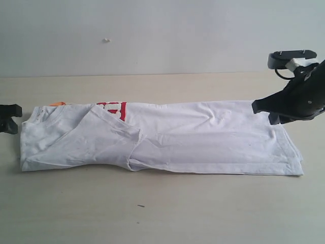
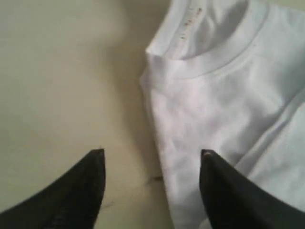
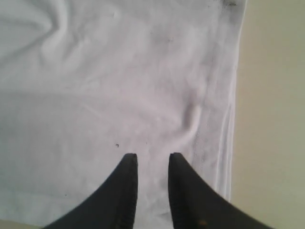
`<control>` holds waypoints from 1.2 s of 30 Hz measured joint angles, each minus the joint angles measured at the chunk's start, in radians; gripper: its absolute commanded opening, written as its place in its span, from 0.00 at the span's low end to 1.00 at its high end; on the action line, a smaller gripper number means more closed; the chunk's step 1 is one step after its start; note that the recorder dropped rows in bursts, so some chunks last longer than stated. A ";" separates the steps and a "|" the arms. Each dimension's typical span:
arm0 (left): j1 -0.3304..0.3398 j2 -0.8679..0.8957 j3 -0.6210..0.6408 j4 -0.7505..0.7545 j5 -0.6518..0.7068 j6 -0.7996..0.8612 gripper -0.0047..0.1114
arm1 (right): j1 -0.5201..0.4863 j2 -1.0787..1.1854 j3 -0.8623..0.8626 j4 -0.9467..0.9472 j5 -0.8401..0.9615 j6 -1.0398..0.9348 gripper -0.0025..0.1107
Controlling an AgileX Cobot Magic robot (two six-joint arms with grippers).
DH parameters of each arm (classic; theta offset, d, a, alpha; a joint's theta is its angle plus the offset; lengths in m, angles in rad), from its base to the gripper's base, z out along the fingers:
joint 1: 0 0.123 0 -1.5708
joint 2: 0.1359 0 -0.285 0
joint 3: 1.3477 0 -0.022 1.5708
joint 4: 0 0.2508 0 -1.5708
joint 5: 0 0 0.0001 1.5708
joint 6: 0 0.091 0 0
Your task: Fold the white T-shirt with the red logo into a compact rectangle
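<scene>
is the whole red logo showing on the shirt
No, only a short piece of the red logo shows beside a folded-over flap of the white T-shirt.

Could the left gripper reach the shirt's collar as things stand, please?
Probably yes: the left gripper is open at the shirt's edge, with nothing lying between it and the collar.
</scene>
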 measured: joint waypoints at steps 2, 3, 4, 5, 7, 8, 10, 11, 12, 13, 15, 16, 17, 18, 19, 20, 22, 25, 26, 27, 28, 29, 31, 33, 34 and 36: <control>0.030 0.026 -0.022 -0.066 0.043 0.037 0.56 | 0.000 -0.029 0.000 0.002 0.016 0.000 0.28; 0.037 0.043 -0.037 -0.101 0.068 0.063 0.56 | 0.000 -0.038 0.000 0.008 0.021 0.000 0.28; 0.042 0.062 -0.052 -0.146 0.091 0.103 0.56 | 0.000 -0.047 0.000 0.016 0.028 0.000 0.28; 0.044 0.080 -0.068 -0.187 0.111 0.146 0.56 | 0.000 -0.052 0.000 0.020 0.033 0.000 0.28; 0.045 0.109 -0.092 -0.237 0.128 0.200 0.56 | 0.000 -0.058 0.000 0.028 0.038 0.000 0.28; 0.045 0.124 -0.100 -0.254 0.125 0.210 0.56 | 0.000 -0.060 0.000 0.028 0.043 0.000 0.28; 0.053 0.149 -0.107 -0.269 0.096 0.211 0.56 | 0.000 -0.060 0.000 0.030 0.045 0.000 0.28; 0.061 0.161 -0.109 -0.271 0.078 0.209 0.56 | 0.000 -0.060 0.000 0.030 0.045 0.000 0.28; 0.074 0.184 -0.111 -0.275 0.052 0.207 0.56 | 0.000 -0.060 0.000 0.033 0.041 0.000 0.28; 0.080 0.198 -0.114 -0.277 0.047 0.207 0.56 | 0.000 -0.060 0.000 0.034 0.033 0.000 0.28; 0.091 0.238 -0.130 -0.316 0.058 0.230 0.56 | 0.000 -0.060 0.000 0.045 0.004 0.000 0.28; 0.092 0.254 -0.147 -0.379 0.074 0.274 0.56 | 0.000 -0.060 -0.004 0.050 -0.003 -0.008 0.28; 0.092 0.260 -0.153 -0.424 0.083 0.305 0.56 | 0.000 -0.060 -0.014 0.051 0.001 -0.010 0.28; 0.092 0.267 -0.158 -0.474 0.091 0.358 0.56 | 0.000 -0.060 -0.027 0.052 0.014 -0.010 0.28; 0.092 0.272 -0.159 -0.522 0.098 0.394 0.56 | 0.000 -0.060 -0.043 0.054 0.025 -0.014 0.28; 0.092 0.279 -0.160 -0.583 0.112 0.449 0.56 | 0.000 -0.060 -0.068 0.056 0.047 -0.016 0.28; 0.092 0.290 -0.162 -0.680 0.141 0.546 0.56 | 0.000 -0.065 -0.123 0.060 0.103 -0.030 0.28; 0.092 0.294 -0.163 -0.718 0.165 0.582 0.56 | 0.000 -0.082 -0.160 0.061 0.141 -0.037 0.28; 0.092 0.298 -0.165 -0.728 0.176 0.591 0.56 | 0.000 -0.094 -0.164 0.071 0.149 -0.046 0.28; 0.092 0.301 -0.167 -0.731 0.181 0.591 0.56 | 0.000 -0.096 -0.166 0.080 0.153 -0.054 0.28; 0.092 0.305 -0.169 -0.735 0.190 0.593 0.56 | 0.000 -0.101 -0.166 0.097 0.158 -0.069 0.28; 0.092 0.310 -0.171 -0.741 0.194 0.594 0.56 | 0.000 -0.103 -0.166 0.115 0.162 -0.084 0.28; 0.090 0.318 -0.173 -0.747 0.200 0.597 0.49 | 0.000 -0.112 -0.166 0.161 0.172 -0.117 0.28; 0.090 0.325 -0.177 -0.757 0.203 0.597 0.37 | 0.000 -0.123 -0.166 0.207 0.178 -0.151 0.28; 0.090 0.330 -0.177 -0.757 0.203 0.597 0.29 | 0.000 -0.130 -0.166 0.218 0.180 -0.159 0.28; 0.090 0.334 -0.177 -0.757 0.203 0.597 0.16 | 0.000 -0.146 -0.166 0.231 0.179 -0.170 0.28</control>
